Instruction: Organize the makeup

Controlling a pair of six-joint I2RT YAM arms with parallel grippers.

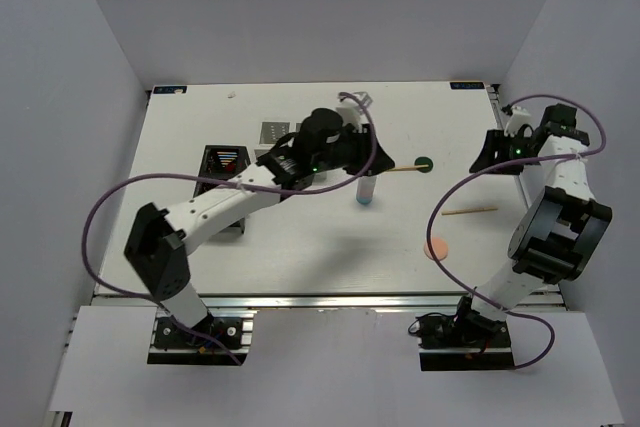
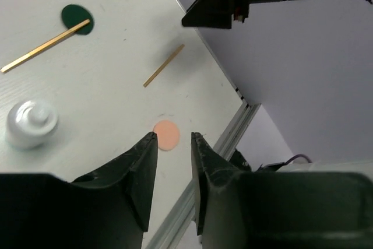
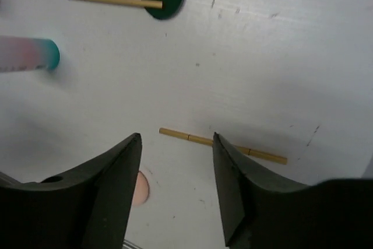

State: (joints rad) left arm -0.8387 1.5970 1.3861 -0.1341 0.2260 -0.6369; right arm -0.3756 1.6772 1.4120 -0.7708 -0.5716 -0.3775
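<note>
A white bottle with a blue base [image 1: 366, 190] stands upright mid-table; its cap shows in the left wrist view [image 2: 32, 122]. A dark green disc [image 1: 423, 162] has a wooden stick [image 1: 400, 169] lying on its edge. A second stick [image 1: 470, 211] and a pink pad [image 1: 437, 249] lie further right. My left gripper [image 1: 362, 152] hovers above the bottle, jaws a little apart and empty [image 2: 173, 138]. My right gripper [image 1: 492, 155] is open and empty [image 3: 176, 138] above the second stick [image 3: 221, 144].
A black open-frame holder [image 1: 225, 162] with coloured items inside stands at the left under my left arm. Grey palettes lie to the right of it. The table's right edge [image 1: 505, 167] runs close to my right gripper. Purple cables loop off both arms.
</note>
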